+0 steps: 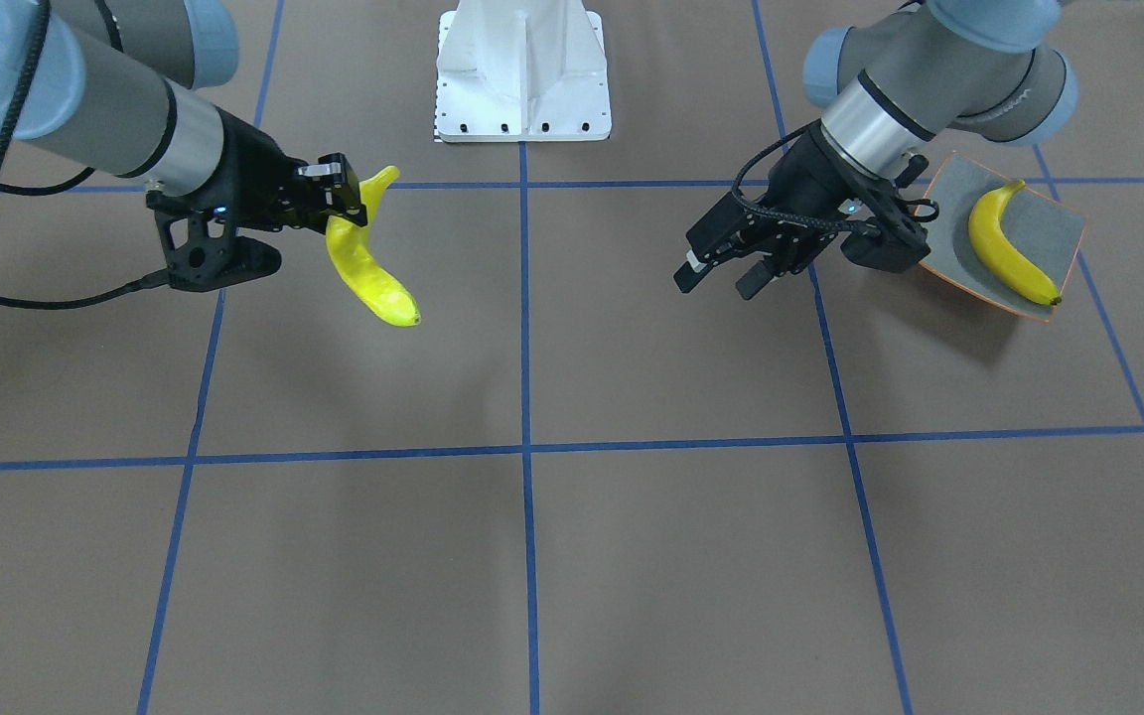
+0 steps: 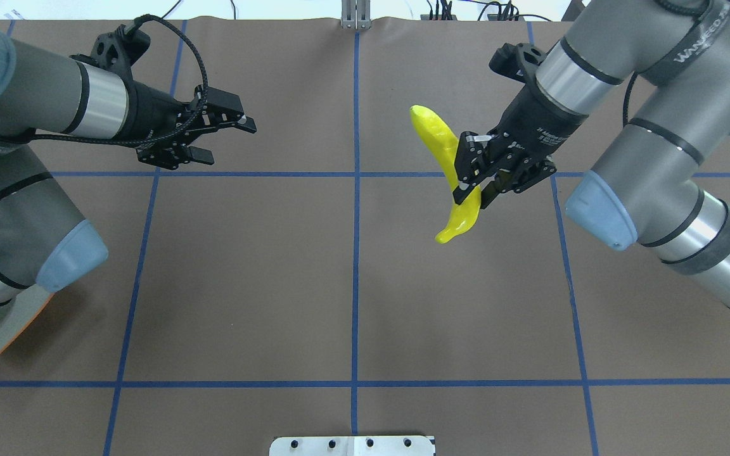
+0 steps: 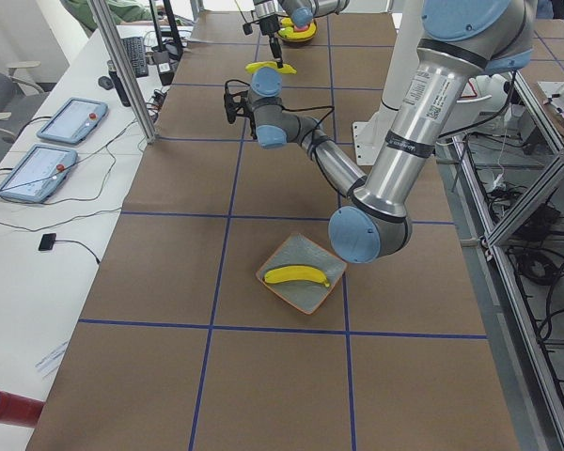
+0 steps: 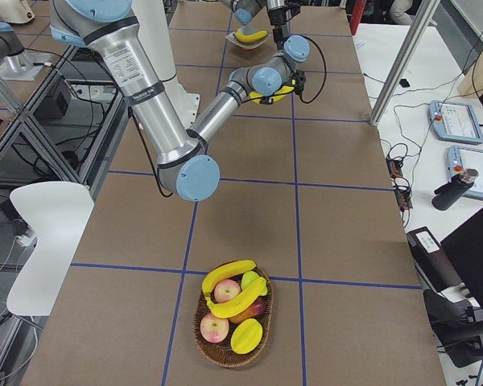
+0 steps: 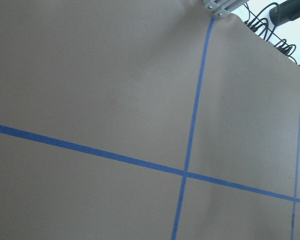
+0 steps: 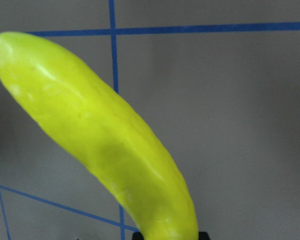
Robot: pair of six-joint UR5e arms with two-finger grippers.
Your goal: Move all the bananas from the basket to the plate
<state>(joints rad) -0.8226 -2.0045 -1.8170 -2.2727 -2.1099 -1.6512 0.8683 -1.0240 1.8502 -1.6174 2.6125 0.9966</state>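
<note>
Yellow banana (image 2: 442,144) in right pincer (image 2: 474,190)

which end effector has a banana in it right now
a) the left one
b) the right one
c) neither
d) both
b: the right end effector is shut on a banana, gripping it near one end, while the left end effector is open with nothing between its fingers.
</note>
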